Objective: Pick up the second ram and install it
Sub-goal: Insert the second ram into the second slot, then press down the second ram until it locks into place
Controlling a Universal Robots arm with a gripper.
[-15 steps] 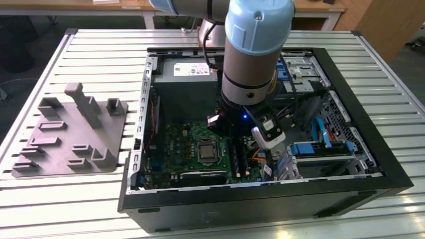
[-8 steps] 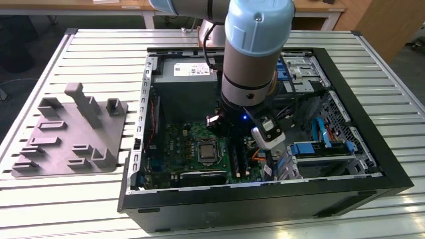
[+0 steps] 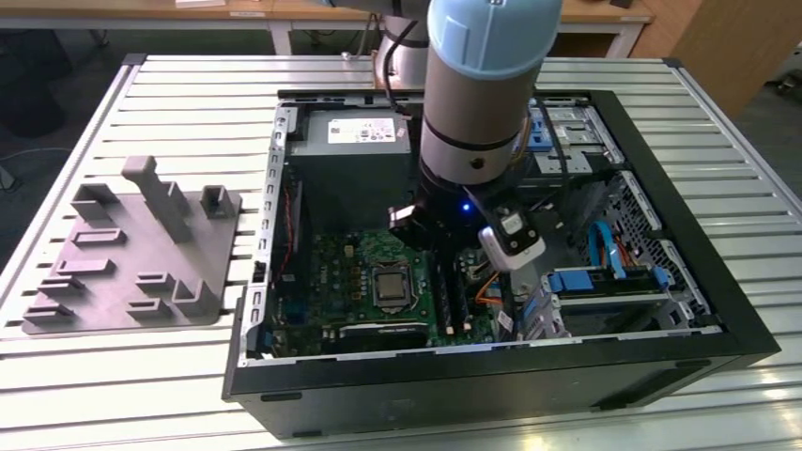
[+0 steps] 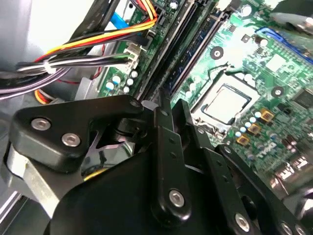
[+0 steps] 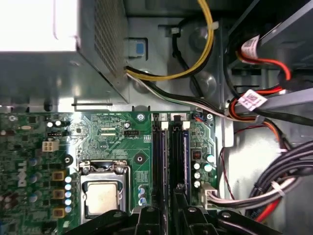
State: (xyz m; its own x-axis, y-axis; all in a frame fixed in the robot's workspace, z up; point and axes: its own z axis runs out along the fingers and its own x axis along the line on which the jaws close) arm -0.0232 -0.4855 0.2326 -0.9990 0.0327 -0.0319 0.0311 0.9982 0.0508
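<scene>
Gripper (image 4: 172, 103) low inside the open computer case (image 3: 701, 310), hung from the grey and pale blue arm (image 3: 483, 94), tips just above the black memory slots of the green motherboard (image 5: 112, 127). Tips slightly apart; whether pinching something: cannot tell.

In the first wrist view, a dark blue stick, seemingly the second ram (image 5: 186, 152), standing on edge in the slot nearest the board's edge, running straight out from under the gripper. Uncertain whether touched by the tips.

To one side of the slots, the processor socket (image 5: 102, 198) with its metal lid. To the other side, past the board's edge, bundled cables (image 5: 274, 191) in black, white and red. Beyond the slots, a yellow cable (image 5: 205, 63) looping from the grey power supply (image 3: 357, 141).

Case lying on its side on a slatted metal table (image 3: 150, 85). On the exterior view's left, well apart from the case, a grey moulded fixture (image 3: 138, 254). Behind the table, a wooden bench (image 3: 314, 14) and dark floor.
</scene>
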